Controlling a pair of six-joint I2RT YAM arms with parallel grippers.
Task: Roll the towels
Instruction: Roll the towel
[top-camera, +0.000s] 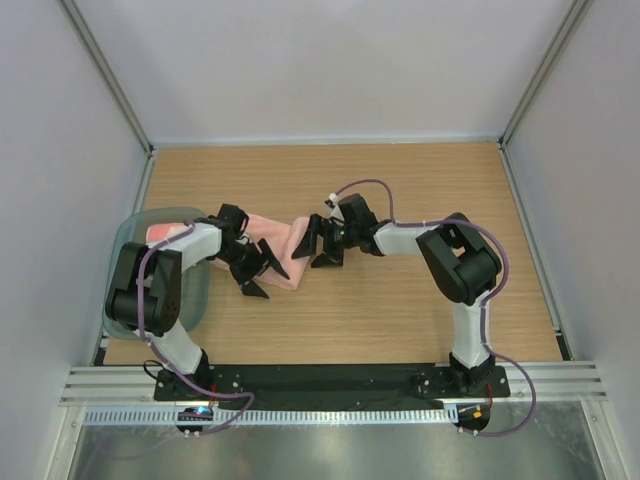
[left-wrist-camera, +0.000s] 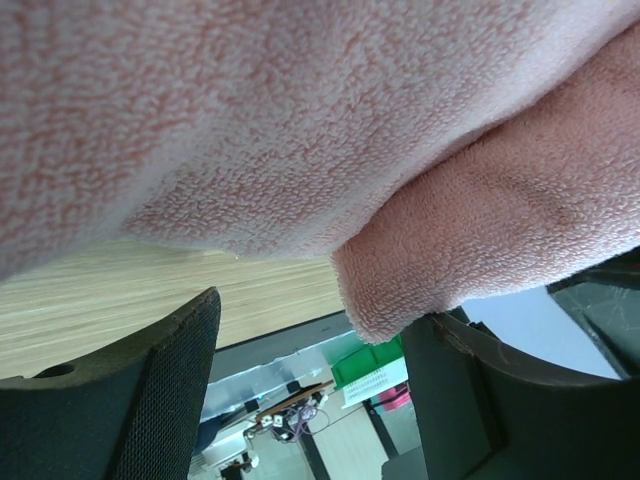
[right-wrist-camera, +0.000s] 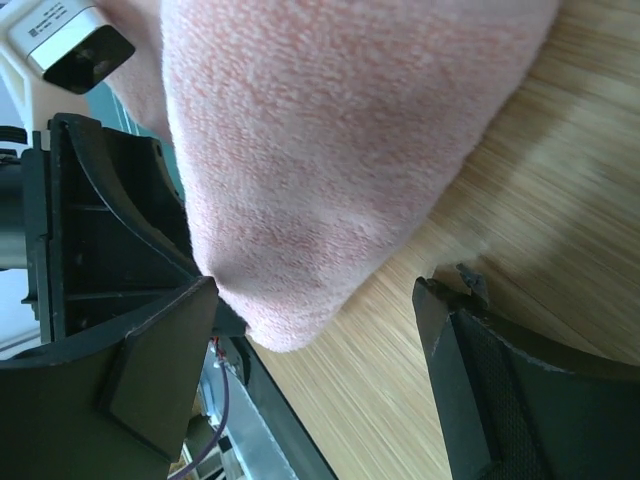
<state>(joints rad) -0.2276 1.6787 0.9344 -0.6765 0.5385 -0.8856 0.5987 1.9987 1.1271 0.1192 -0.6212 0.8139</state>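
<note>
The tray (top-camera: 198, 296) at the tabletop's (top-camera: 400, 310) left edge holds one pink towel (top-camera: 163, 232); a second towel (top-camera: 284, 246) lies mid-tabletop between the left claw (top-camera: 268, 278) and right claw (top-camera: 318, 250), both spread apart, unclamped; only the wrist views show its folded edge and corner between the fingers.

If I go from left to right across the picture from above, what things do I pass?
Grey-green tray → pink towel on the table → right arm's fingers → right arm's big elbow.
</note>
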